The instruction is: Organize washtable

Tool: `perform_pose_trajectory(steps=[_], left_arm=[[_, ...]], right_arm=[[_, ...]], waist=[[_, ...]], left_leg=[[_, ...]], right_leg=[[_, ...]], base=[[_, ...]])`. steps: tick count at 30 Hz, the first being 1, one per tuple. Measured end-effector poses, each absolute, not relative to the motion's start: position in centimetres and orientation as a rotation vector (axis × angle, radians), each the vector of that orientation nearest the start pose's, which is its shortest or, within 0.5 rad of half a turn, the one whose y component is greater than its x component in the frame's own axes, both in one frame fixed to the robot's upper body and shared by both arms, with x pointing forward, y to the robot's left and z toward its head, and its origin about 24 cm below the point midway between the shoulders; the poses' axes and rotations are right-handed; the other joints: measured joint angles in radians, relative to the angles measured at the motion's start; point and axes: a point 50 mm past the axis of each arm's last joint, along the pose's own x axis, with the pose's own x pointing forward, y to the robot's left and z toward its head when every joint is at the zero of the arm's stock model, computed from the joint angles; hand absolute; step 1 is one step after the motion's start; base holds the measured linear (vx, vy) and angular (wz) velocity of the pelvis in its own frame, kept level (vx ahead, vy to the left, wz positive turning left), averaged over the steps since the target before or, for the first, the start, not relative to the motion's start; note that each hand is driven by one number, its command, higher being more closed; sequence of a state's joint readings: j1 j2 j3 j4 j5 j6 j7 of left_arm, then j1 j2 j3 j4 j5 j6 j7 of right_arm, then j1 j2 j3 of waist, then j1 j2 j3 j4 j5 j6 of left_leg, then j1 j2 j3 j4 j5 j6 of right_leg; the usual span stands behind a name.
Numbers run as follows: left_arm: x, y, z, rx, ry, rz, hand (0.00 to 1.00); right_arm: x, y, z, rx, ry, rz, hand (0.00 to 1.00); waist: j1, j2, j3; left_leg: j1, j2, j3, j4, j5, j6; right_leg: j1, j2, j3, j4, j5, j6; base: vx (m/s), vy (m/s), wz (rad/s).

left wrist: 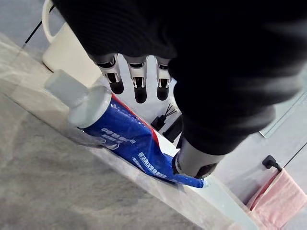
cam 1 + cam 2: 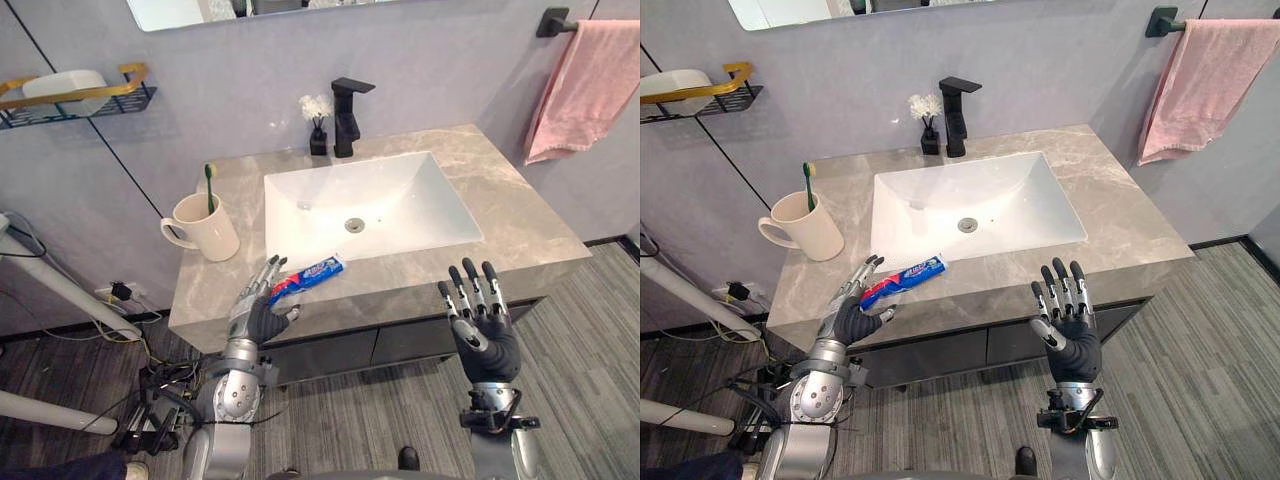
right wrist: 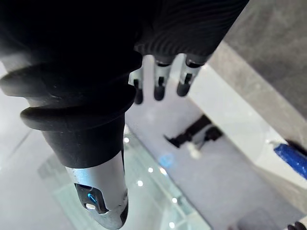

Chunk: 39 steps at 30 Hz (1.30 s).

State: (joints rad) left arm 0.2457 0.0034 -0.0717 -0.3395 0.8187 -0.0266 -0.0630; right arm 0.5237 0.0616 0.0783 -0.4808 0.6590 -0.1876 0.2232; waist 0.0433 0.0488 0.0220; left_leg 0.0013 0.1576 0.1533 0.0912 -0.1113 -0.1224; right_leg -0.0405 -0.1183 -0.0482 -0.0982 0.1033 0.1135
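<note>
The left hand [image 2: 256, 315] reaches over the front of the grey stone desk [image 2: 520, 225]. Its fingers [image 1: 139, 86] are straight and spread a little. They point across the white cap end of the toothpaste tube [image 2: 306, 278]. The thumb [image 1: 192, 160] sits by the flat end of the tube, and I cannot tell if it touches. The hand is not wrapped round anything.

The blue and red toothpaste tube lies flat on the desk, just in front of the white sink [image 2: 420, 215]. It is near the desk's front edge.

The right hand [image 2: 487, 335] is held up in front of the desk, well apart from the tube. Its fingers are straight and point up, and it holds nothing.

A cream cup [image 2: 205, 230] stands on the desk to the left of the sink. A green toothbrush [image 2: 210, 185] stands inside it. A black tap [image 2: 347, 115] is behind the sink, with a small black vase [image 2: 318, 138] of white flowers just beside it.

A pink towel [image 2: 590, 85] hangs on the wall at the right. A wall shelf [image 2: 75, 105] on the left holds a white soap [image 2: 62, 84].
</note>
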Motion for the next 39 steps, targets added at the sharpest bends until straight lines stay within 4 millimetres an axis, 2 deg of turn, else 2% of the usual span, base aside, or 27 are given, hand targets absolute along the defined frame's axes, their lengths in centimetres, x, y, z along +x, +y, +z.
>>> perform_pose_trajectory(steps=[3, 13, 14, 16, 27, 28, 29, 33, 39], left_arm=[[21.3, 14.0, 5.9, 0.877, -0.079, -0.045, 0.0], [21.5, 13.6, 5.0, 0.97, -0.06, -0.077, 0.0], [21.6, 13.6, 5.0, 0.978, -0.06, -0.08, 1.0], [22.0, 13.4, 4.7, 1.009, -0.061, -0.094, 1.0], [24.6, 13.3, 6.4, 1.115, -0.199, -0.042, 1.0], [24.7, 13.3, 6.5, 1.122, -0.212, -0.038, 1.0], [24.8, 13.4, 6.6, 1.142, -0.235, -0.032, 1.0], [25.0, 13.7, 7.3, 1.178, -0.305, -0.015, 1.0], [25.2, 14.1, 7.9, 1.224, -0.371, 0.026, 1.0]], right_arm=[[15.2, -15.7, 7.4, 0.677, -0.27, 0.045, 0.0], [15.2, -15.7, 7.5, 0.696, -0.278, 0.041, 0.0], [15.2, -15.8, 7.5, 0.697, -0.279, 0.041, 0.0], [15.2, -15.8, 7.5, 0.715, -0.282, 0.039, 0.0], [15.5, -15.9, 8.0, 0.712, -0.31, 0.064, 0.0], [15.5, -15.9, 8.1, 0.711, -0.312, 0.065, 0.0], [15.5, -16.0, 8.2, 0.707, -0.319, 0.07, 0.0], [15.9, -16.2, 8.7, 0.721, -0.366, 0.076, 0.0], [15.9, -16.3, 9.1, 0.712, -0.398, 0.075, 0.0]], waist=[[0.0, 0.0, 0.001], [0.0, -0.007, 0.008], [0.0, -0.007, 0.009], [0.0, -0.006, 0.014], [0.0, -0.007, 0.043], [0.001, -0.002, 0.045], [0.0, -0.011, 0.057], [0.0, -0.007, 0.077], [-0.001, -0.017, 0.106]], left_leg=[[-0.001, 0.0, 0.001, 0.0, 0.0, 0.0], [-0.006, 0.0, 0.014, -0.002, 0.0, 0.0], [-0.006, 0.0, 0.015, -0.002, 0.0, 0.0], [-0.006, 0.0, 0.016, -0.002, 0.0, 0.0], [-0.024, 0.001, 0.024, -0.001, -0.001, -0.001], [-0.024, 0.001, 0.024, -0.001, -0.001, -0.001], [-0.027, 0.001, 0.025, -0.001, -0.001, -0.001], [-0.037, 0.001, 0.025, 0.004, -0.001, -0.001], [-0.051, 0.001, 0.021, 0.014, -0.003, 0.001]], right_leg=[[-0.004, 0.0, 0.0, 0.0, 0.0, 0.0], [-0.015, 0.001, 0.013, 0.0, 0.0, 0.0], [-0.015, 0.001, 0.013, 0.0, 0.0, 0.0], [-0.016, 0.001, 0.013, 0.0, 0.0, 0.0], [-0.046, 0.001, 0.027, 0.001, 0.002, -0.001], [-0.048, 0.002, 0.028, 0.001, 0.002, -0.002], [-0.051, 0.002, 0.029, 0.002, 0.002, -0.002], [-0.06, 0.003, 0.033, 0.014, 0.002, -0.002], [-0.073, 0.002, 0.034, 0.025, 0.002, -0.002]], base=[[0.0, 0.0, 0.0], [0.0, -0.005, -0.04], [0.0, 0.0, 0.0], [0.0, 0.0, 0.0], [-0.01, -0.004, -0.02], [0.0, -0.011, -0.03], [0.01, -0.011, -0.04], [0.0, -0.003, -0.01], [-0.01, -0.001, 0.0]])
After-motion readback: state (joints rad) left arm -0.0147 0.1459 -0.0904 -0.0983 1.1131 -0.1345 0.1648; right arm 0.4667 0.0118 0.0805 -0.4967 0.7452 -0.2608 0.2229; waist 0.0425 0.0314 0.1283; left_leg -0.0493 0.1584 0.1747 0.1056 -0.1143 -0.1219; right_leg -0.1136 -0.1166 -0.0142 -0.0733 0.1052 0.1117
